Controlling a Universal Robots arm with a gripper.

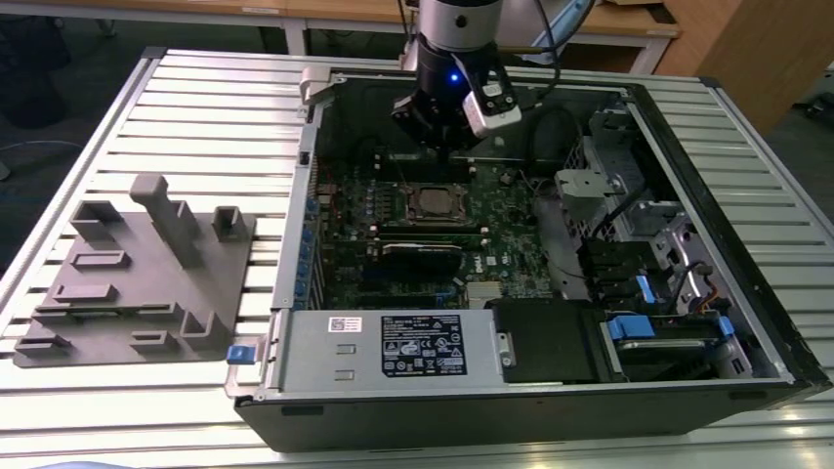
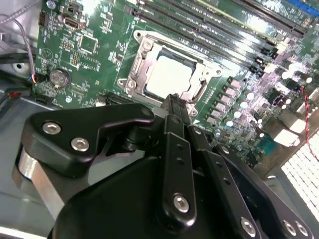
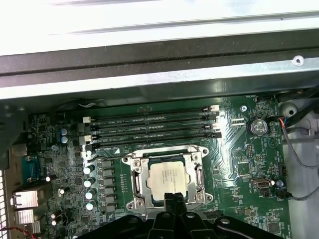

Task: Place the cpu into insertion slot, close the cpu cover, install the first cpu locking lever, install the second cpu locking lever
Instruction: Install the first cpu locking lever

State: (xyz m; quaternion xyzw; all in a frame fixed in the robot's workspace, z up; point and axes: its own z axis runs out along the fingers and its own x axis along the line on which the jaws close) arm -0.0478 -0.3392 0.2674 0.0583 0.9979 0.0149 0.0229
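The cpu (image 3: 168,178) lies flat in its socket on the green board, its pale metal top showing in both wrist views (image 2: 168,75) and in the exterior view (image 1: 435,202). The cpu cover (image 3: 137,184) lies down around it as a silvery frame (image 2: 135,74). A thin metal lever (image 3: 149,148) sticks up and out from the socket's corner beside the memory slots. My gripper (image 1: 444,147) hangs just above the board at the socket's edge. Its black fingertips (image 2: 175,102) are pressed together, shut on nothing, close to the cpu (image 3: 172,197).
The open computer case (image 1: 300,244) lies on a slatted table. A grey box with a white label (image 1: 391,347) sits at its near end and drive cages (image 1: 651,293) on the exterior view's right. A grey fixture (image 1: 144,274) stands on the table to the left. Memory slots (image 3: 149,127) border the socket.
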